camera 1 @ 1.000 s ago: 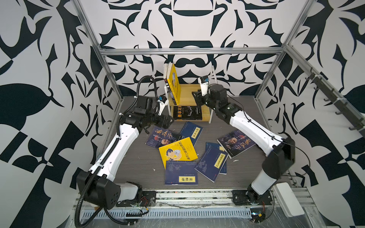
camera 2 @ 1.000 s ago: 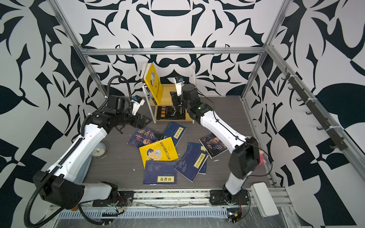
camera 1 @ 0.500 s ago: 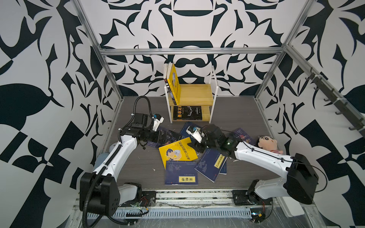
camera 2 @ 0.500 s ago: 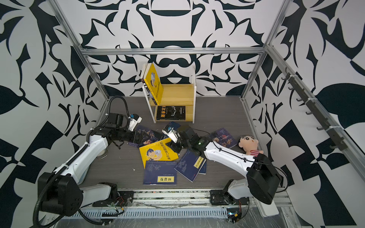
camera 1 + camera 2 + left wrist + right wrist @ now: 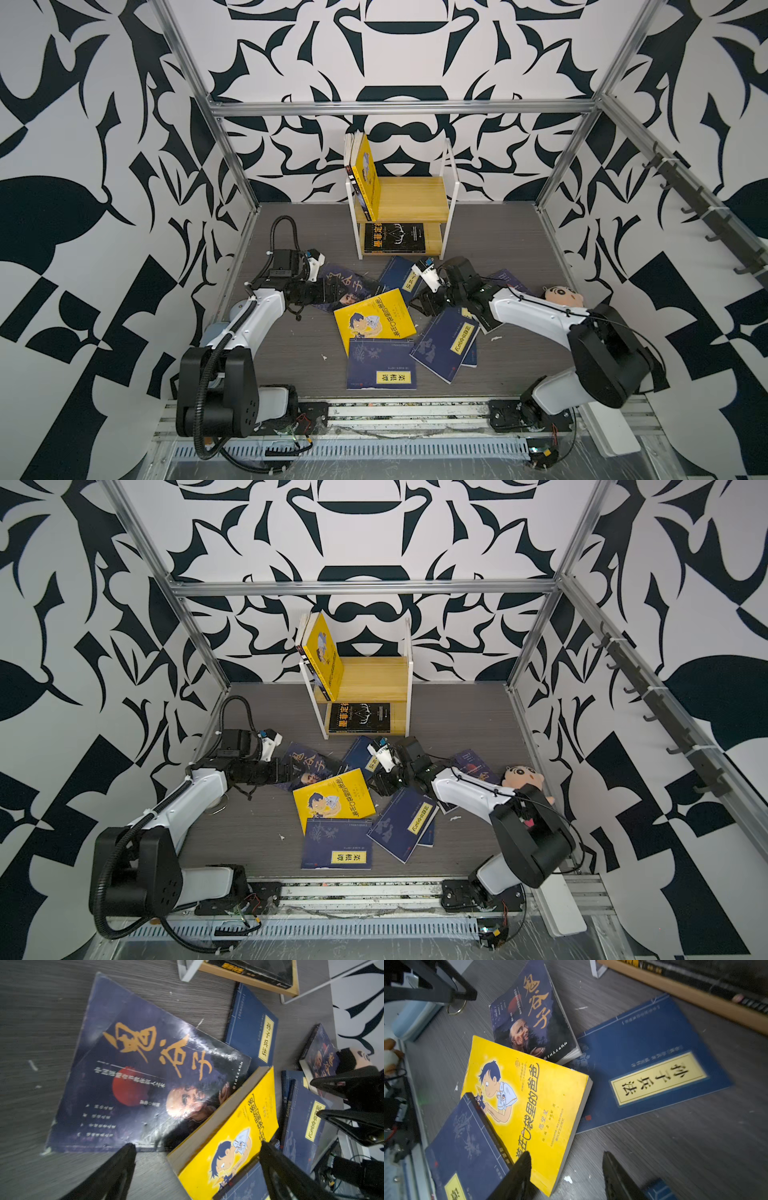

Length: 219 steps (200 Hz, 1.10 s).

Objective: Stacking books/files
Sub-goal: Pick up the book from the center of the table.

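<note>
Hovering my left claw [image 5: 196, 1146], spread wide and empty, over the purple old-man book [image 5: 145, 1076], I am holding my right claw [image 5: 566, 1154] parted, empty, beside the yellow book [image 5: 533, 1105].

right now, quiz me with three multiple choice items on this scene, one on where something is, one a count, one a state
1. Where is the black book?
A) on the lower shelf of the rack
B) on its upper shelf
C) outside it

2. How many books have yellow cartoon covers?
A) one
B) two
C) four

3. How do the jaws of the left arm stand?
A) wide open
B) shut on a yellow book
C) shut on a navy book

Answers:
1 A: both top views show it lying flat under the upper board.
2 B: the flat yellow book lies among the scattered ones, and the standing yellow book is on the upper shelf.
3 A: the left wrist view shows them spread wide, clamping nothing.
</note>
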### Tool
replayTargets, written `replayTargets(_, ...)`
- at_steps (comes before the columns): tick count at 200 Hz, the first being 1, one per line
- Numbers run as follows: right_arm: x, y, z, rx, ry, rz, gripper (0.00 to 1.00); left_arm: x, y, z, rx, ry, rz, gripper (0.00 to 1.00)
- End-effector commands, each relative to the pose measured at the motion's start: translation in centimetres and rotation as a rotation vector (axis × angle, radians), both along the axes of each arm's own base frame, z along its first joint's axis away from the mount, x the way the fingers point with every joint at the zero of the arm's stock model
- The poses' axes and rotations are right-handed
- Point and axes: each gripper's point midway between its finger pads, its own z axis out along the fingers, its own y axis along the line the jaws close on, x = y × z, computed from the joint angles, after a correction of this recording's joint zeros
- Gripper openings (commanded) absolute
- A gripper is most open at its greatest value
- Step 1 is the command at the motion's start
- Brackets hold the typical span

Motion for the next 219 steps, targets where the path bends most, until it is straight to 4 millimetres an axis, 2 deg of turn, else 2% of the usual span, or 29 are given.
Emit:
replayTargets(1, 1.1, 1.7, 2.5, 0.163, 0.072, -0.017, 0.58, -0.5, -0.6, 0.5, -0.079, 0.039, 0.058, 0.97)
replayTargets(28, 2.6, 1.5, 0.9, 0.206, 0.155, -0.087, 0.58, -1.7, -1.1, -0.6, -0.126, 0.108, 0.068, 0.95)
replayTargets(44, 2.4, 1.8, -0.6, 0.202, 0.217, -0.09, 0.58, -2.0, -0.9, -2.4, -0.134, 0.173, 0.118, 0.95)
replayTargets(54, 2.1, 1.8, -1.4, 0.199, 0.249, -0.089, 0.58, -2.3, -1.5, -2.8, -0.175, 0.212, 0.122, 0.94)
replayTargets(84, 1.6, 2.0, -2.5, 0.209, 0.285, -0.075, 0.58, -3.3, -3.3, -3.8, -0.219, 0.27, 0.098, 0.92)
replayTargets(117, 0.8, 1.7, -3.6, 0.193, 0.316, -0.067, 0.58, -4.1, -3.6, -5.6, -0.212, 0.328, 0.126, 0.86)
replayTargets(120, 0.7, 1.7, -3.8, 0.19, 0.32, -0.066, 0.58, -4.1, -3.6, -5.7, -0.211, 0.331, 0.126, 0.82)
replayTargets(148, 0.3, 1.8, -5.0, 0.194, 0.363, -0.071, 0.57, -3.9, -4.0, -6.4, -0.196, 0.344, 0.119, 0.64)
replayTargets(180, -0.2, 2.1, -5.1, 0.213, 0.385, -0.052, 0.57, -3.5, -4.1, -6.8, -0.198, 0.353, 0.125, 0.4)
replayTargets(219, -0.1, 3.3, -3.6, 0.31, 0.39, -0.023, 0.55, -3.2, -4.4, -6.8, -0.21, 0.353, 0.125, 0.31)
